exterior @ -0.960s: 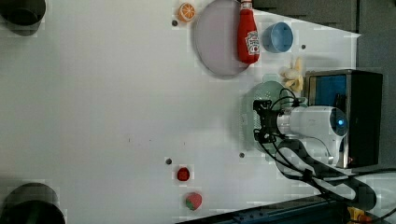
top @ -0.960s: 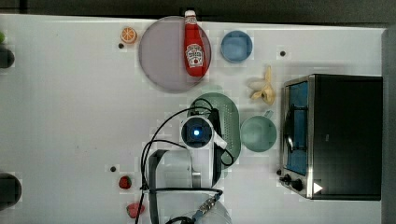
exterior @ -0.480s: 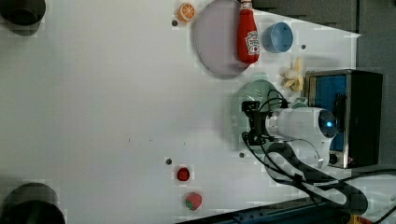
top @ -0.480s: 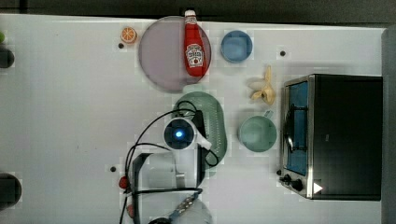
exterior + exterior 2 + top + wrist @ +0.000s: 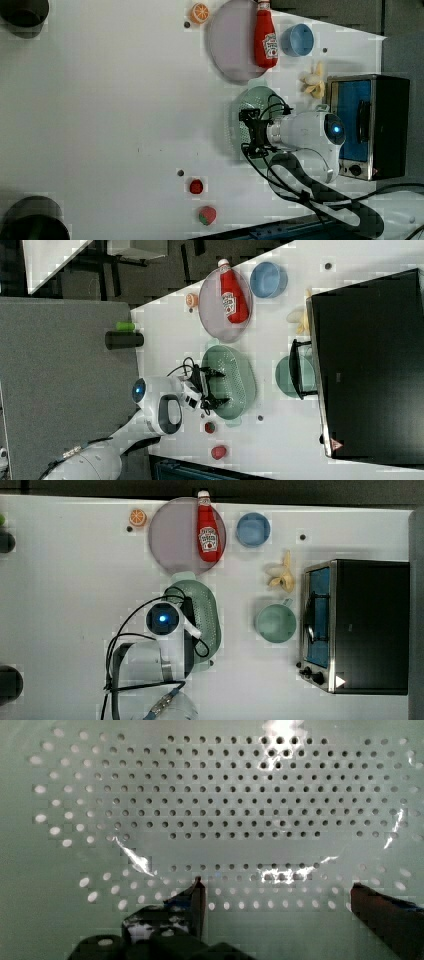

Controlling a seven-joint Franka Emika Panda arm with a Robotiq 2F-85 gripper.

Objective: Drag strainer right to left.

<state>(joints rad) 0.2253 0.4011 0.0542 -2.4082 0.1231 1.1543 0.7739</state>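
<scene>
The strainer (image 5: 202,617) is travelling toward the top view's left: a second ago it was lying close beside the green cup (image 5: 275,623), and now it is sitting well apart from it, just below the purple plate (image 5: 172,535) holding the ketchup bottle (image 5: 207,530). So the drag is evidently progressing well. The gripper (image 5: 212,387) is reaching into the perforated basin, jaws spread wide, pushing rather than pinching.
</scene>
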